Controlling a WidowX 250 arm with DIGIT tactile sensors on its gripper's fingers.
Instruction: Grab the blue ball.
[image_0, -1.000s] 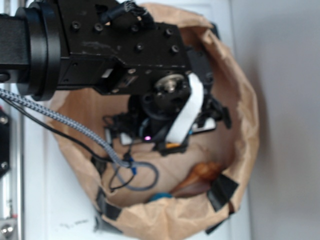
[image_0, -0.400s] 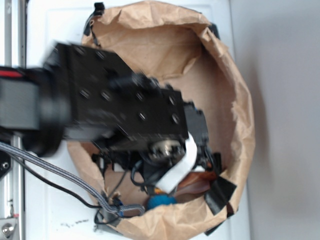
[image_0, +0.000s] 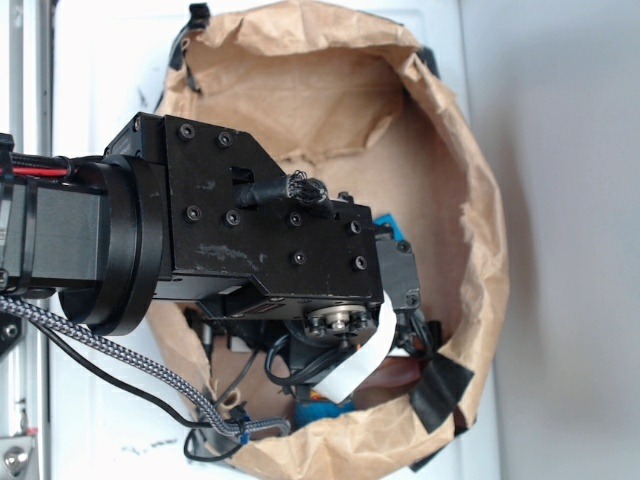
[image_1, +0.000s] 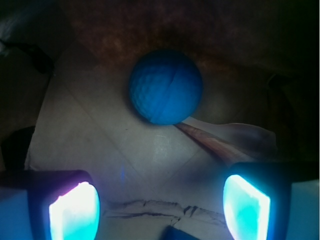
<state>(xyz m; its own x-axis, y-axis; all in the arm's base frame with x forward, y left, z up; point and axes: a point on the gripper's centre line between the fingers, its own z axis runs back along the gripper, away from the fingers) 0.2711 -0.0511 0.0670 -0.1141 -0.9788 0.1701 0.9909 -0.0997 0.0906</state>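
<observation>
Wrist view: small round teal-blue ball (image_1: 166, 86), dimpled surface with a seam line, sits on the pale creased paper floor (image_1: 100, 145) of the bag, centred ahead of the pincer (image_1: 160, 200). Both glowing fingertips (image_1: 74, 211) sit at the bottom corners of the frame, spread wide apart, nothing between them; ball is well clear of both pads, not touched. A brown striped seashell lies just beside the ball's lower right, running diagonally toward the right finger. Dark brown paper wall behind the ball.

Exterior view: black robot arm and wrist housing (image_0: 250, 250) reaches down into the crumpled brown paper bag (image_0: 480, 230), which stands on the white table (image_0: 110, 60). The arm body hides the pincer almost entirely, so jaw opening can't be read from here. Only a sliver of the ball (image_0: 322, 412) shows, low in the bag near the front wall, under the wrist. A corner of a flat blue rectangular block (image_0: 390, 224) peeks out at the right edge of the housing. Black tape patch (image_0: 440, 390) on the bag's lower right rim. Braided grey cable (image_0: 110, 355) runs from the left down to the bag's front edge.
</observation>
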